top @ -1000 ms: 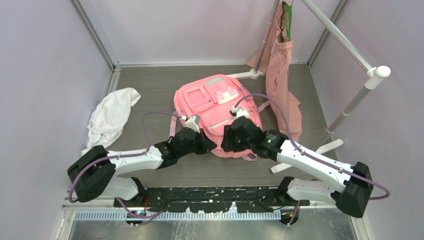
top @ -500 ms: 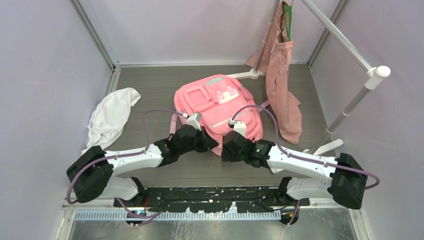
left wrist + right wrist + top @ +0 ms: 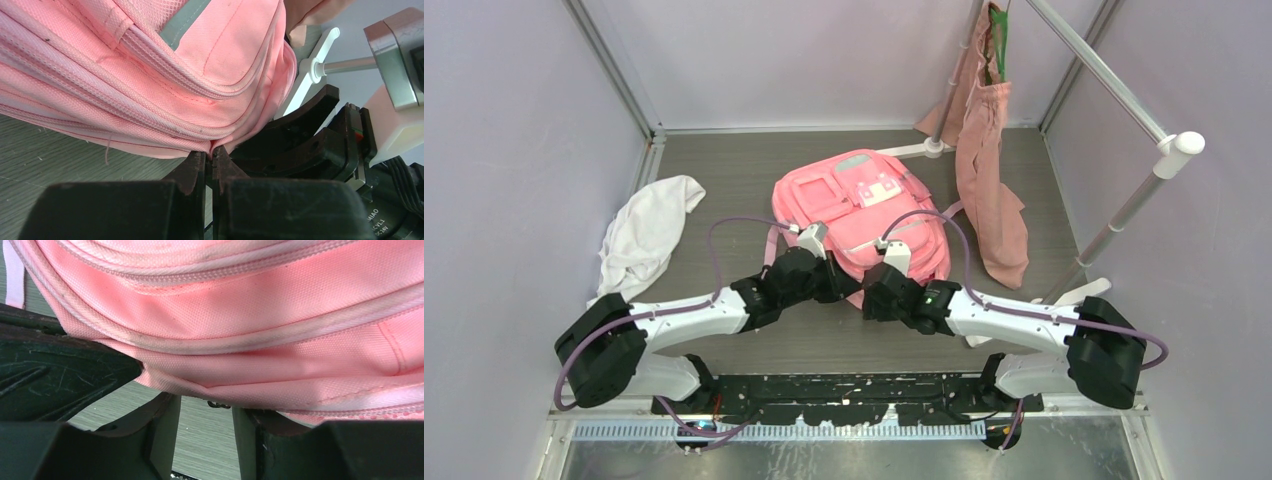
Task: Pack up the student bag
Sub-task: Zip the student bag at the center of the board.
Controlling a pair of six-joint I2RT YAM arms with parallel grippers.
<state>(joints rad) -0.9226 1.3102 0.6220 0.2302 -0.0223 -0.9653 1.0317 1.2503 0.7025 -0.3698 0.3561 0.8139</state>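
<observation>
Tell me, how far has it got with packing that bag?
Early. Done: nothing looks packed; the pink fabric backpack looks zipped. In hand: the left gripper pinches its near edge, the right gripper open beside. Left: opening and filling; the crumpled white cloth lies outside.

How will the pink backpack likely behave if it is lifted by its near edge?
Probably floppy: the pink backpack is soft woven fabric, folded and creased at that edge. It looks slack rather than stuffed, so it is likely light. Raised by the thin seam pinched in the left fingers, it would probably sag and drape.
</observation>
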